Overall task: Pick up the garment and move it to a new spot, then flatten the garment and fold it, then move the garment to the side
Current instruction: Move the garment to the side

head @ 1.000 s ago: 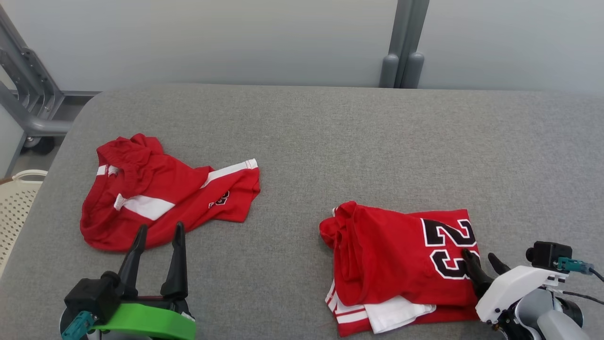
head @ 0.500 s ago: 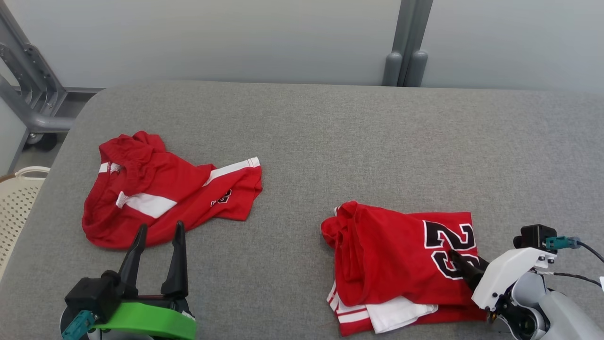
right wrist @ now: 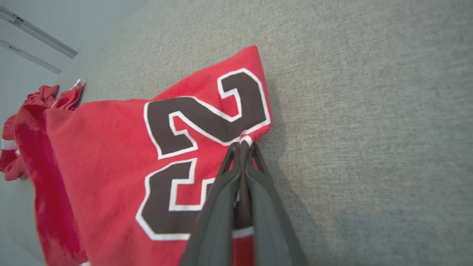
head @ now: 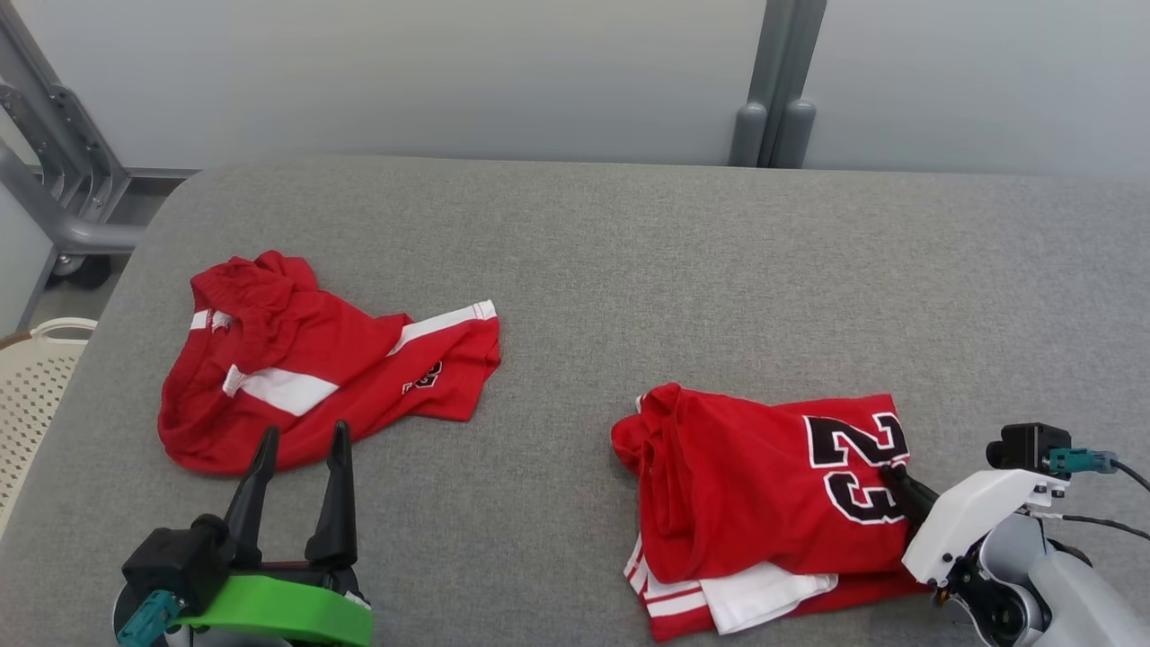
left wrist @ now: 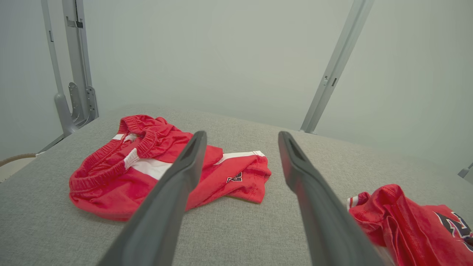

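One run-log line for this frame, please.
right pincer: shut on jersey edge | left pincer: open, empty | shorts: crumpled, untouched

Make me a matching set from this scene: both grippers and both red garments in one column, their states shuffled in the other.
Column one:
1. left gripper
2. right gripper
3. red shorts
4. numbered jersey

Column two:
A. crumpled on the left part of the grey surface
B. shut on cloth
C. open, holding nothing
D. folded, pinched at its edge beside the 23

Pairs: 1-C, 2-B, 3-A, 4-D.
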Robot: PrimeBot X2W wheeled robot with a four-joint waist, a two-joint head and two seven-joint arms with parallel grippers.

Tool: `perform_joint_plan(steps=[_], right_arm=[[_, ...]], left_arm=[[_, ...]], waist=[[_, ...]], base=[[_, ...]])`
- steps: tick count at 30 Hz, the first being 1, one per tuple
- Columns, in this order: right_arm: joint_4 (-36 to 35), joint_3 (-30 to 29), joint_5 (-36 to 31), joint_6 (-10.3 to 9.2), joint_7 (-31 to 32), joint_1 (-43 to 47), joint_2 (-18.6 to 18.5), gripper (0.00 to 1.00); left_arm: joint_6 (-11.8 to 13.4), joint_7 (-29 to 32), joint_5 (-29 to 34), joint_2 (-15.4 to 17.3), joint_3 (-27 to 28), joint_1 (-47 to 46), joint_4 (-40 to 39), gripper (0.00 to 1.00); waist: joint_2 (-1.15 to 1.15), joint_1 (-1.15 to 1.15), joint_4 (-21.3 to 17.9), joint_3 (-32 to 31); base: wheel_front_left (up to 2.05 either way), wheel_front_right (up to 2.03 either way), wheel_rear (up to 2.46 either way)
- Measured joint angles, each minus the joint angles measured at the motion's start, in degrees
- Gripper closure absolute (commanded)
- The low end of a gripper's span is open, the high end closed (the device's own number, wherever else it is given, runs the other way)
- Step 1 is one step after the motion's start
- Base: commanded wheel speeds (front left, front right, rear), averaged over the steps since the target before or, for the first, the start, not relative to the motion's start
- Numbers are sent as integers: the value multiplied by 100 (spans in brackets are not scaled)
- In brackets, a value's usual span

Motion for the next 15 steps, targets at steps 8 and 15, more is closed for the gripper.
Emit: perform_joint_plan(steps=[8, 15], right_arm=[[-255, 144, 22, 1, -372, -162, -180, 100], [-432, 394, -119, 1, -604, -808, -599, 100]], left_arm=[[7, 0, 1, 2, 5, 4, -21, 0], [-42, 0, 53, 8, -1, -71, -157, 0]], waist=[[0, 0, -104, -16], [0, 0, -287, 149]], base=[[0, 0, 0], [0, 0, 0]])
